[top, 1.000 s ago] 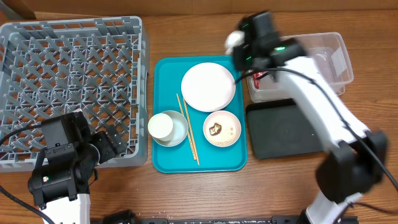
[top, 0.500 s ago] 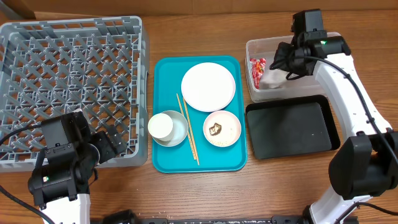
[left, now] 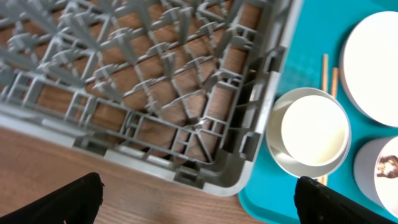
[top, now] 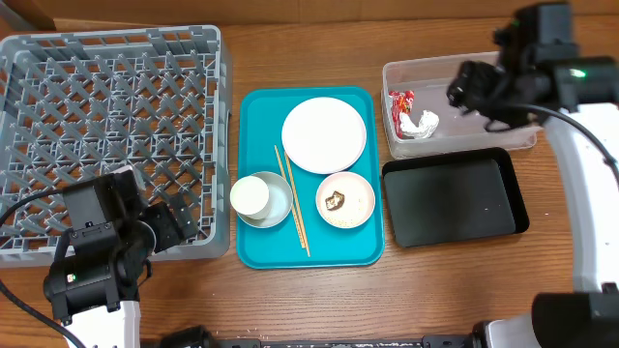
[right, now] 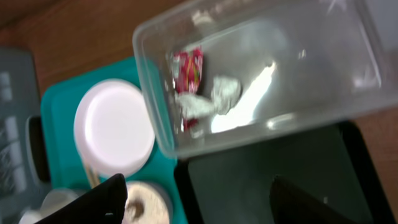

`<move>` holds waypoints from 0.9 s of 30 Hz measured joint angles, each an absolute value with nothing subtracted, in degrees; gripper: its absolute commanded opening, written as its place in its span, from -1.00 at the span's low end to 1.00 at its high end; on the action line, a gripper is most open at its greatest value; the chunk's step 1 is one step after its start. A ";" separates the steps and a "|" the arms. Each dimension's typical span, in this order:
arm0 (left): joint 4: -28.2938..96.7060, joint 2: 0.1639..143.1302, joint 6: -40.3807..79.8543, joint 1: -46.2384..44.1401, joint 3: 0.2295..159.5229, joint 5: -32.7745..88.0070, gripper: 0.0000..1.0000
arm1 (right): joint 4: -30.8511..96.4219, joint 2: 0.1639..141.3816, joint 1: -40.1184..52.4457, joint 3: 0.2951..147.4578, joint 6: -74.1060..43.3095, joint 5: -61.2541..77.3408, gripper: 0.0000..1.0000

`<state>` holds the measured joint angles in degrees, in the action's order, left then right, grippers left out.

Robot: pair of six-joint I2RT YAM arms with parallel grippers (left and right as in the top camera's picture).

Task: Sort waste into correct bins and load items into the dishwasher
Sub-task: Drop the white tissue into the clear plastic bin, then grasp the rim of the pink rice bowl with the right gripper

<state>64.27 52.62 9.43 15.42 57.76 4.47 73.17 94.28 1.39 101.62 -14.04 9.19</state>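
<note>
The clear tub (top: pixel 503 77) at the back right holds the red wrapper (top: pixel 399 101) and the crumpled white tissue (top: pixel 422 124); the right wrist view shows the wrapper (right: pixel 188 70) and tissue (right: pixel 216 94) lying loose in it. My right gripper (top: pixel 466 92) hovers above the tub, open and empty (right: pixel 199 205). On the teal tray are the white plate (top: pixel 324 133), the cream bowl (top: pixel 345 200) with a brown scrap, the white cup in the grey-blue bowl (top: pixel 259 198) and the chopsticks (top: pixel 291 198). My left gripper (left: pixel 199 208) stands wide open at the dish rack's (top: pixel 106 126) near right corner, nothing in it.
The black tray (top: pixel 453 201) lies in front of the tub with nothing visible in it. The teal tray (top: pixel 253 145) sits between the rack and the two bins. Bare wooden table runs along the front edge.
My right gripper swung right from above the teal tray to over the tub and opened. The tissue it carried now lies in the tub beside the wrapper. The left arm stayed still.
</note>
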 measured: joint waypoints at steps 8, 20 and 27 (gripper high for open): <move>63.42 52.62 2.26 15.42 57.76 9.37 0.99 | 75.48 90.87 1.65 95.15 -10.00 17.30 0.50; 62.98 52.62 -0.03 15.42 57.80 10.76 1.00 | 58.46 75.85 18.33 77.41 -8.97 14.74 0.49; 62.96 52.62 -0.05 15.42 57.80 10.76 0.99 | 50.46 84.75 32.56 73.17 -9.78 11.68 0.33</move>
